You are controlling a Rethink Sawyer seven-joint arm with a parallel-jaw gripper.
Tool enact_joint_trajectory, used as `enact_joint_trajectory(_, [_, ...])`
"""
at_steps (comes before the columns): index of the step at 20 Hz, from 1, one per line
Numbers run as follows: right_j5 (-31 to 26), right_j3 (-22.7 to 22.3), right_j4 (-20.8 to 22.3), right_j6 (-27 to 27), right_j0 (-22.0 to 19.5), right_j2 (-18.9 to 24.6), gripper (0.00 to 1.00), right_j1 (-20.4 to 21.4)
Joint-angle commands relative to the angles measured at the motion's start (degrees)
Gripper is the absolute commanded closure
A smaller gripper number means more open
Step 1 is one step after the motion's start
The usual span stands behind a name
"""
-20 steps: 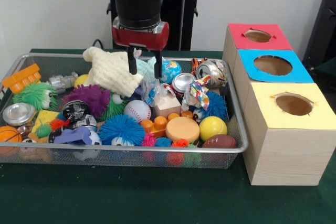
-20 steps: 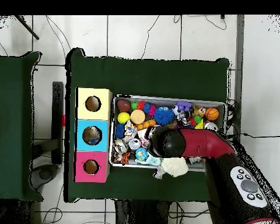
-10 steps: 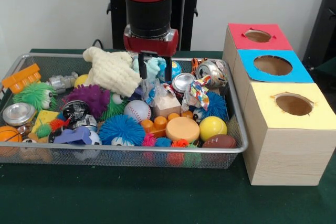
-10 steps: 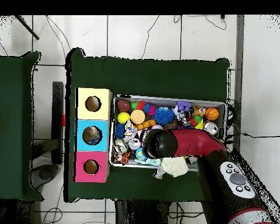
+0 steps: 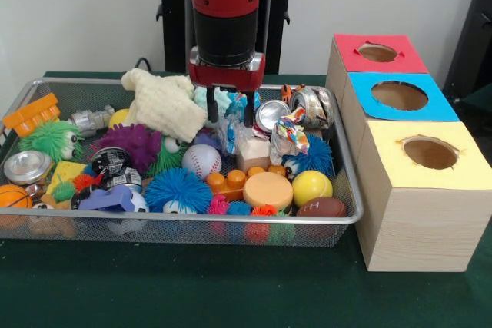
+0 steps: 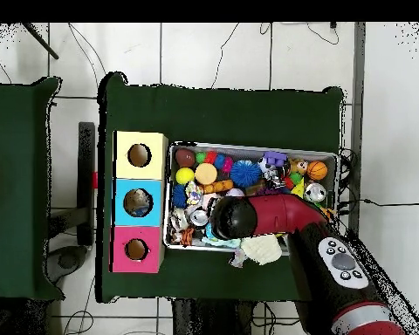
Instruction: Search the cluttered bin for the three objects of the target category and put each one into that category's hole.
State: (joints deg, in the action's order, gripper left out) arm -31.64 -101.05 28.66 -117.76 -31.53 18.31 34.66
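Wide shallow silver wire-mesh bin point(image 5: 347, 190) on green tabletop point(image 5: 231, 289), crammed with toys, just beside row of red, blue, yellow-topped wooden boxes point(image 5: 419, 190). Red-and-black gripper point(image 5: 230, 117) lowered over bin's far middle. Black fingers point(image 5: 212, 110) fully open, above crinkled clear plastic wrapper point(image 5: 223, 100); grip unconfirmed. Cream knitted cloth point(image 5: 163, 101) just beside.
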Motion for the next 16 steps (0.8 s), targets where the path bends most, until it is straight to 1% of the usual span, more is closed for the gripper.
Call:
enact_joint_trajectory(1, [8.15, 4.88, 6.68, -2.31, 1.96, -3.79, 0.0, -5.67])
enact_joint_trajectory(6, [9.38, 6.23, 7.03, 0.26, 0.41, -3.22, 0.0, -6.78])
enact_joint_trajectory(9, [11.52, 5.5, 6.65, -0.11, -0.07, -3.06, 0.0, -6.88])
enact_joint_trajectory(10, [12.15, 5.2, 6.36, -0.36, -0.24, -3.02, 1.0, -6.93])
enact_joint_trajectory(16, [12.86, 4.66, 5.63, -2.5, 1.99, -5.33, 1.0, -6.31])
